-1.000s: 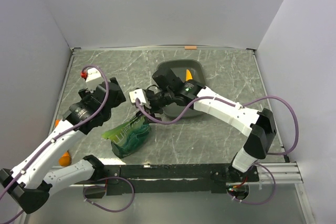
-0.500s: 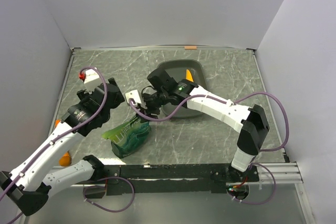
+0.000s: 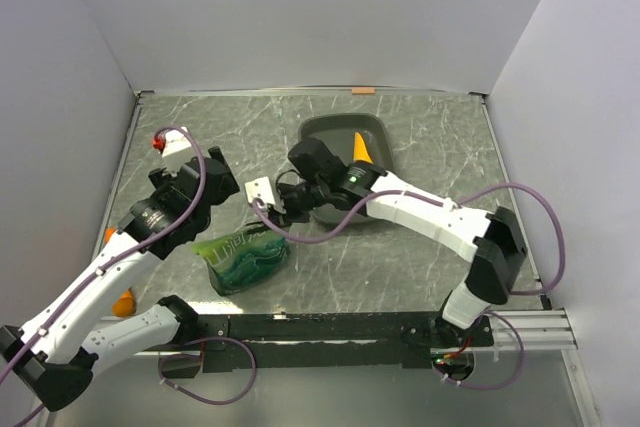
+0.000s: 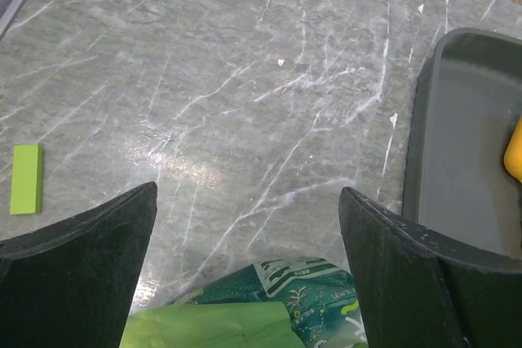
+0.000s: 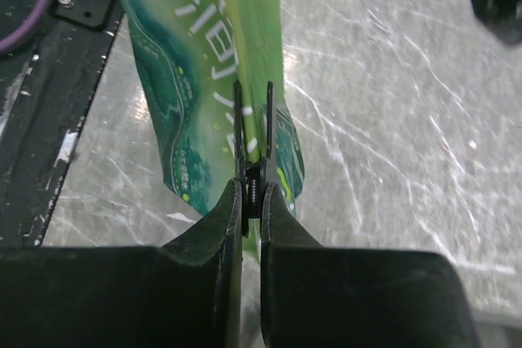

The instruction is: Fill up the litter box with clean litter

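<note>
Litter box (image 3: pixel 335 139) sits toward the back of the desk (image 3: pixel 430 127), right of centre, with only an orange scoop (image 3: pixel 360 145) in it; no loose litter shows anywhere, so it is presumably still inside the green bag (image 3: pixel 245 257) lying near the front edge between the arms. That bag looks like soft, crinkly film, probably weighty, with granules that will slump as it tilts. A thin pinched edge could slide out, so a bite on the flat top seam, well in from the corner, seems the safest hold. The box itself looks stiff and light and needs no handling. The right fingers (image 5: pixel 251 189) are closed tight on a fold of the bag's edge, with green film standing up between them. The left fingers (image 4: pixel 90 242) are spread wide over bare desk just behind the bag, holding nothing. Compared with a second ago, the right fingers were open beside the bag and have now clamped it, and the bag has swung and shifted slightly; the left arm has barely moved.
</note>
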`<action>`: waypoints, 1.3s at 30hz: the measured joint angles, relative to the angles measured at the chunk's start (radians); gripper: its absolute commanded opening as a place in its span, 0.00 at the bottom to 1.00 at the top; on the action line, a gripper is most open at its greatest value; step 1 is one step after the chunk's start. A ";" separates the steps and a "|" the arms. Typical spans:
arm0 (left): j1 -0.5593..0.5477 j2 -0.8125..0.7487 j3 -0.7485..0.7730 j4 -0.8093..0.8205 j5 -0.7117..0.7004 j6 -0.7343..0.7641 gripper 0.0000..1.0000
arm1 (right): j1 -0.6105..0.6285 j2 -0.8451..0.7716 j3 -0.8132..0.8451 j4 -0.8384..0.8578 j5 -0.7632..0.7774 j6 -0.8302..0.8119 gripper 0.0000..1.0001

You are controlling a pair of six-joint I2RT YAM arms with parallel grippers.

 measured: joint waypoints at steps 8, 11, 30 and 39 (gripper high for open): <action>0.000 0.010 -0.018 0.051 0.054 0.076 0.97 | -0.005 -0.273 -0.208 0.104 0.182 0.084 0.00; 0.000 0.002 -0.031 0.081 0.084 0.107 0.97 | -0.017 -0.377 -0.289 0.163 0.282 0.138 0.00; 0.001 0.017 -0.061 0.176 0.248 0.197 0.97 | -0.506 -0.494 -0.407 0.130 0.939 0.939 0.00; 0.002 0.006 -0.089 0.229 0.352 0.240 0.97 | -0.724 -0.404 -0.602 0.144 0.940 1.229 0.00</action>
